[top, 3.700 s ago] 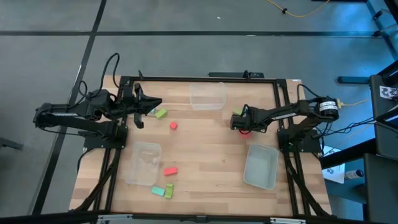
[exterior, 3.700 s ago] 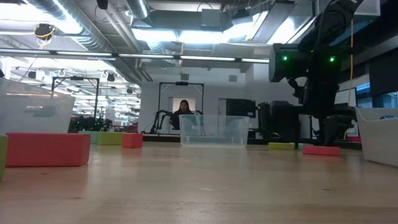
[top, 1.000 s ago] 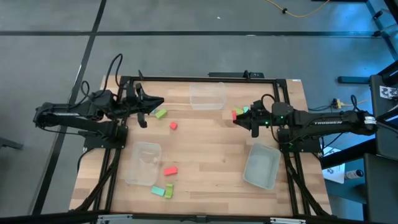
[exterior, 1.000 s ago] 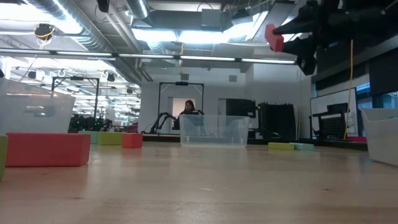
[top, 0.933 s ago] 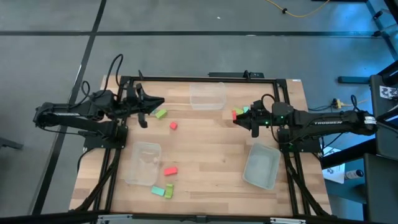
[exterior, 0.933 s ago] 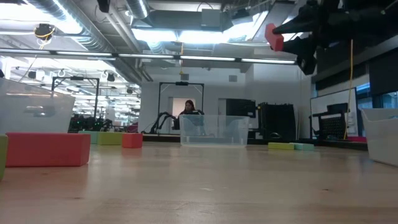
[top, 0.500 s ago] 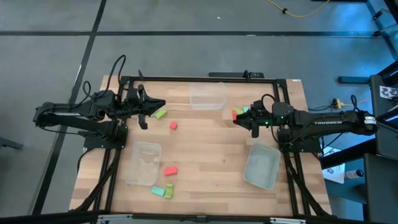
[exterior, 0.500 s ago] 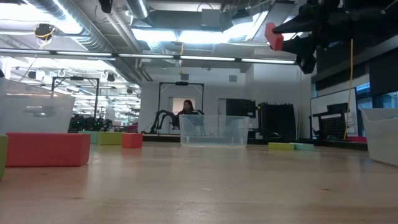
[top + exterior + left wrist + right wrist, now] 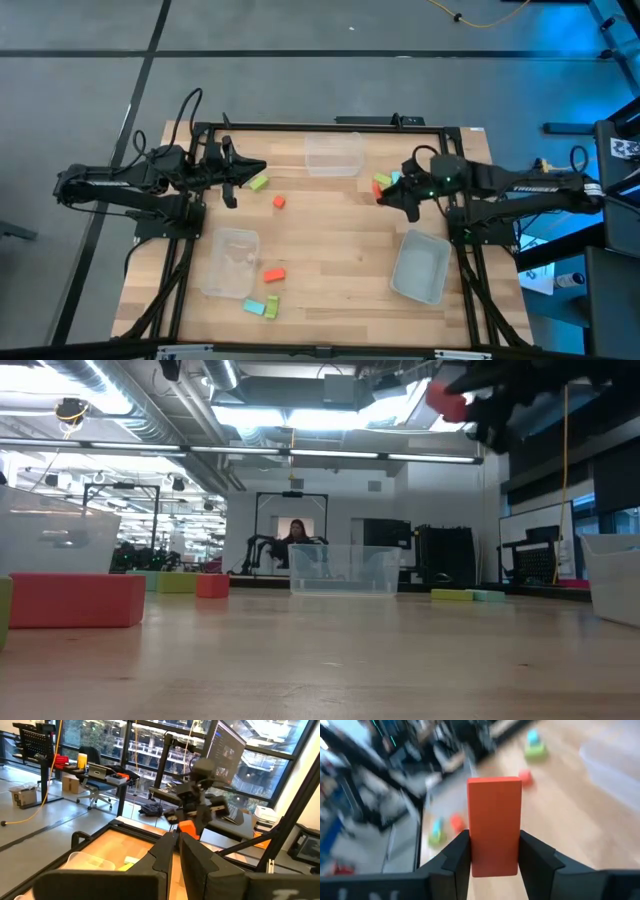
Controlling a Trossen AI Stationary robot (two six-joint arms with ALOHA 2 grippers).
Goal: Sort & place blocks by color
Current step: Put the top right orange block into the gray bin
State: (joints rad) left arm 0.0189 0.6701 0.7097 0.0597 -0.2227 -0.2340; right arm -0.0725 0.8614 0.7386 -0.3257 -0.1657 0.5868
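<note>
My right gripper (image 9: 382, 192) hangs above the table's right half, shut on a red-orange block (image 9: 494, 825), which shows high up in the low view (image 9: 443, 400). A lime block (image 9: 383, 179) and a teal one (image 9: 395, 176) lie on the table just beyond it. My left gripper (image 9: 252, 168) hovers shut and empty at the far left, near a lime block (image 9: 259, 182). A red block (image 9: 279, 201) lies mid-table. A red-orange block (image 9: 272, 273) and a teal and lime pair (image 9: 262, 305) lie near the front. My right gripper pinches the red-orange block between its two fingers (image 9: 457, 855), on the block's two long sides (image 9: 471, 837) at the end nearest the wrist. The fingers come from the table's right, slanting a little down, and lie along the block. The block juts out past the fingertips, lifted clear of the table.
Three clear bins stand on the table: one at the far middle (image 9: 333, 154), one at the near left (image 9: 232, 262), one at the near right (image 9: 420, 267). A black frame (image 9: 300, 126) edges the table. A person (image 9: 295, 532) sits far behind.
My right gripper has risen with the red-orange block and tipped its fingers further downward, having first shut on it. The block now shows higher in the low view.
</note>
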